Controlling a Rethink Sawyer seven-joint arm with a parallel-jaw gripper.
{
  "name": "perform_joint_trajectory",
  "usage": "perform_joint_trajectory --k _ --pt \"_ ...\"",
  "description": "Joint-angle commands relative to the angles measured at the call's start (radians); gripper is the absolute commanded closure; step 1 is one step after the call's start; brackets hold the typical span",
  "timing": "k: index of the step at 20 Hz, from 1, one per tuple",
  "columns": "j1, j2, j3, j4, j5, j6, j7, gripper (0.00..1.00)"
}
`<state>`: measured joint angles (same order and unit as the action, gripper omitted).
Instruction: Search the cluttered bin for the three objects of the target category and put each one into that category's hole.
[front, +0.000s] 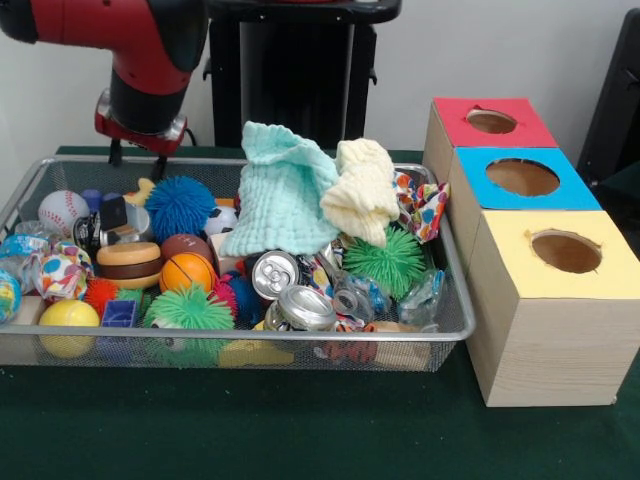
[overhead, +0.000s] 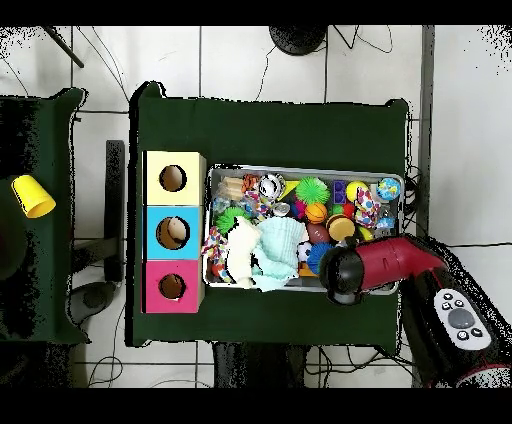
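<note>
- Wire basket (front: 20, 195) packed with balls, crushed cans (front: 290, 290) and cloths (front: 300, 190); the target category is not given, so no single target can be fixed.
- Gripper (front: 138, 152) hangs over the basket's far corner, above the blue spiky ball (front: 180, 207), seemingly ready to search; its fingers are parted.
- Boxes (front: 540, 250) stand just beside the basket, holes upward for dropping.
- Overhead view alone shows something pale inside the blue box (overhead: 172, 233); there the arm hides the gripper.
</note>
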<state>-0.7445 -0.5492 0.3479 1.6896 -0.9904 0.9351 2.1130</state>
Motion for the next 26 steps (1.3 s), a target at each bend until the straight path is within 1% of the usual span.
perform_joint_trajectory --k 1,5,9,11,15,19,23,25,26 --pt "0.043 0.091 0.130 -0.076 -0.079 -0.090 -0.379 0.00" --pt "0.060 0.090 0.128 -0.074 -0.083 -0.090 -0.353 0.00" --pt "0.051 0.104 0.107 -0.053 -0.088 -0.130 -0.287 0.00" --pt "0.041 0.114 0.096 -0.042 -0.107 -0.172 -0.259 0.00" --pt "0.036 0.134 0.083 -0.052 -0.162 -0.232 -0.234 0.00" --pt "0.081 0.088 0.036 -0.045 -0.248 -0.266 -0.139 0.00" --pt "0.147 0.030 -0.012 -0.044 -0.327 -0.249 -0.043 0.00" --pt "0.159 0.018 -0.020 -0.049 -0.341 -0.247 -0.042 0.00" --pt "0.154 0.017 -0.021 -0.053 -0.337 -0.249 -0.054 0.00"
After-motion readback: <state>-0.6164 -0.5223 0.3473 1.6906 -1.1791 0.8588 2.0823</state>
